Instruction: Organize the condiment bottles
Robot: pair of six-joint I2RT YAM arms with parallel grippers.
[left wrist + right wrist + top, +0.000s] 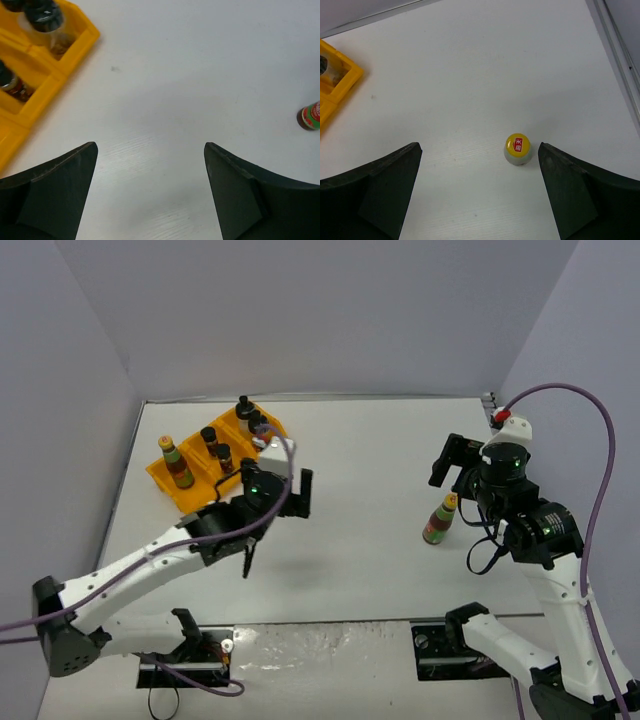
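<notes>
1. Bottle (439, 520) stands upright on the table (360, 440), well apart from the tray (165, 480)
2. Your right pincer (477, 150), open and empty, is the nearer one, overhead; the yellow cap (517, 145) sits off-centre between its fingers (570, 195)
3. Left pincer (150, 150) gapes empty beside the tray

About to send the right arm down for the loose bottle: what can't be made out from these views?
Top view: the left arm covers part of the tray, hiding whatever stands there.
Left wrist view: the loose sauce bottle is cut off by the right edge.
Right wrist view: seen from above, its yellow cap hides nearly all below it.
</notes>
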